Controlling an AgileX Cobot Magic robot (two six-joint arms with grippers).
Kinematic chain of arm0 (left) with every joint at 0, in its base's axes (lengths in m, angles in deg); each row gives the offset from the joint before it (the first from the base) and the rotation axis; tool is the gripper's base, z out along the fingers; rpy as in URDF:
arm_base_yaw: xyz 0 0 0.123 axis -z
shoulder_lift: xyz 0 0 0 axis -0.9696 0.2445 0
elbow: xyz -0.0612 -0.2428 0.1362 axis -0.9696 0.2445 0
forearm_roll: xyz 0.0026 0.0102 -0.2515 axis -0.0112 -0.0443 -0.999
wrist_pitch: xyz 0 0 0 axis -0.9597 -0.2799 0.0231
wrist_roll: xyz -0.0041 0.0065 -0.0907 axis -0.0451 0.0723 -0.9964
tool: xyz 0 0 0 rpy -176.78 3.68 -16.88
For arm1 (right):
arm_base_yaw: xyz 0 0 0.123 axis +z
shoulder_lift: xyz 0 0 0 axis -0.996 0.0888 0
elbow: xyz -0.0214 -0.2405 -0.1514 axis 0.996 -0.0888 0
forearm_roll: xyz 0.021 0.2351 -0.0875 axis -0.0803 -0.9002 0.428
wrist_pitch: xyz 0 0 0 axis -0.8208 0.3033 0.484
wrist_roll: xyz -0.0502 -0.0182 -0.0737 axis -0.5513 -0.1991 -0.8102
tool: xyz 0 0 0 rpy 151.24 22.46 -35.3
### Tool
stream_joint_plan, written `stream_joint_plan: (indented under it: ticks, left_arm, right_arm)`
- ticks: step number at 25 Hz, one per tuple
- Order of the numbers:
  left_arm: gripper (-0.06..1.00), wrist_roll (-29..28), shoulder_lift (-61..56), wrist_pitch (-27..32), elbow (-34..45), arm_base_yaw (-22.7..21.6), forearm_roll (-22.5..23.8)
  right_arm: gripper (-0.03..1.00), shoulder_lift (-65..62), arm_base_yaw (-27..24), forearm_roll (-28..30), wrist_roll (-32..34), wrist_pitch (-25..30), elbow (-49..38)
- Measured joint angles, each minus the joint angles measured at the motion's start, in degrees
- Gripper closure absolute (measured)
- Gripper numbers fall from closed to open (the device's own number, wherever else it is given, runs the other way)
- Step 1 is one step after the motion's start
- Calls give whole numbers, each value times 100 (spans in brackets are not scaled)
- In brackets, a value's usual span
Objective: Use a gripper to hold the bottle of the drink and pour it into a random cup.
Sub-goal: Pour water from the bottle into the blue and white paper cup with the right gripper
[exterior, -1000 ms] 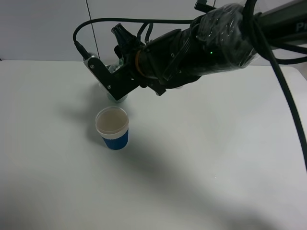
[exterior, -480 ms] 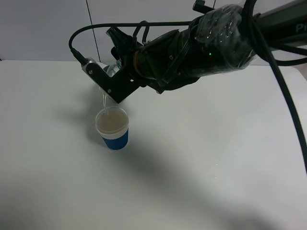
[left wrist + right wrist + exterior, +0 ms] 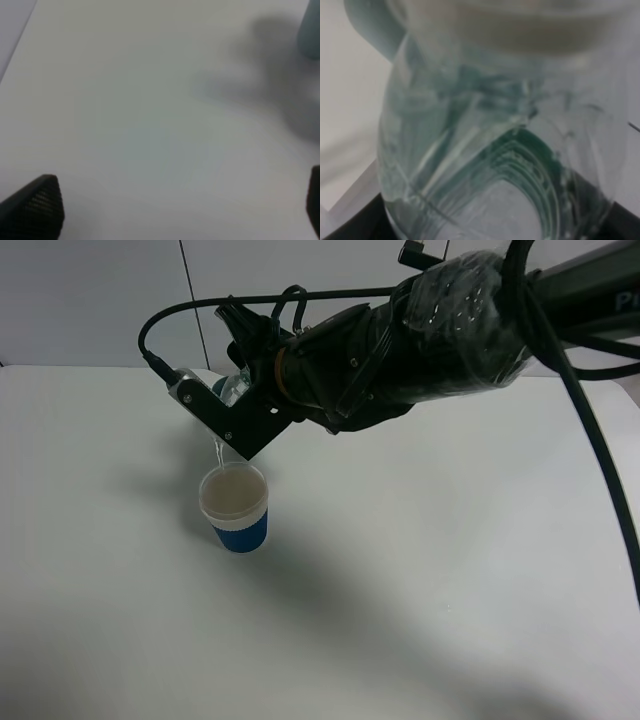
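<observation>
High view: the black right gripper point(image 3: 222, 412) pinched the small clear plastic bottle point(image 3: 232, 387), green-labelled, tilted above the short blue cup point(image 3: 239, 522); a thin stream point(image 3: 217, 452) fell in, so pouring was under way, not finished. Left wrist view: the left gripper point(image 3: 175, 215) hung spread, empty. Right wrist view: the bottle point(image 3: 495, 165) filled the frame.

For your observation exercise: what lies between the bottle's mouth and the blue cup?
A thin stream of clear liquid, bottle to cup, shown in the exterior high view.
</observation>
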Motion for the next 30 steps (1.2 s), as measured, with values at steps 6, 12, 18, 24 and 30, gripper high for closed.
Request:
stream_joint_plan:
  ticks: [6,12,18,24,30]
  left_arm:
    - [-4,0,0,0,0,0,-5]
    - [-4,0,0,0,0,0,-5]
    - [-4,0,0,0,0,0,-10]
    - [-4,0,0,0,0,0,-10]
    - [-4,0,0,0,0,0,-10]
  right_arm:
    - [41,0,0,0,-97,0,0]
    - [41,0,0,0,-187,0,0]
    - [41,0,0,0,-255,26,0]
    - [41,0,0,0,-446,91,0]
    - [41,0,0,0,-453,105,0]
